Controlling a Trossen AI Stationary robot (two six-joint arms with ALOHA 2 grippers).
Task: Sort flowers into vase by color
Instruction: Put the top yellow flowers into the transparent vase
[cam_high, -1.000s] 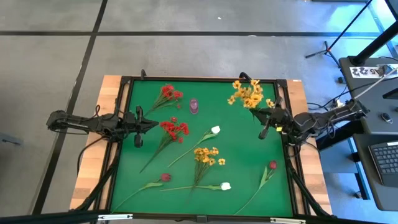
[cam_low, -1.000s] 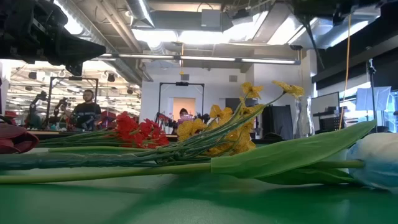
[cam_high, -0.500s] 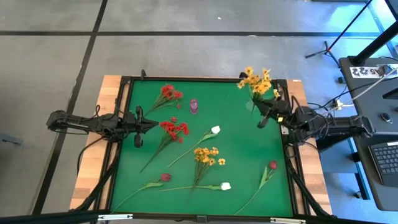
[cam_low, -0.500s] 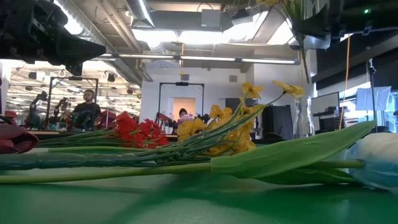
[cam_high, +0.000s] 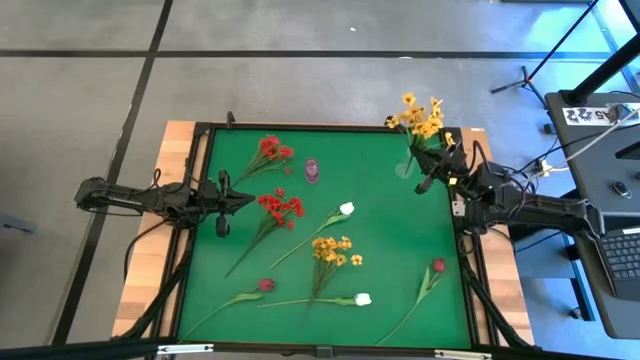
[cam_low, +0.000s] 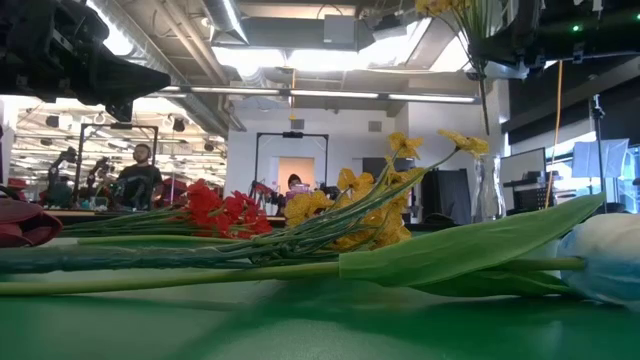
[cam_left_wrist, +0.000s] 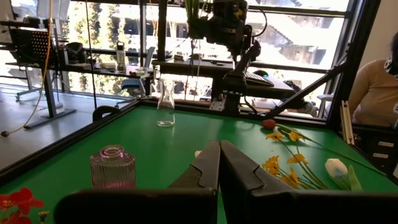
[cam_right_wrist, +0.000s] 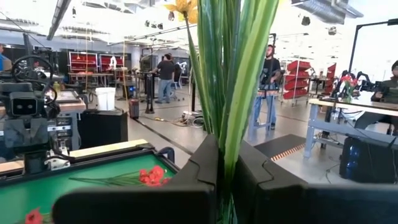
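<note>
The yellow spray is clenched by its stems in the right tool, held upright over the counter's far right corner, probably so it can be dropped into the clear vase there. Plenty of open green is left around that vase. The left tool is parked closed, holding nothing, at the left edge.

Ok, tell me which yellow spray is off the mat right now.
The yellow spray at the table's far right corner: the right gripper is shut on its stems and holds it up. The other yellow spray lies flat mid-mat.
</note>
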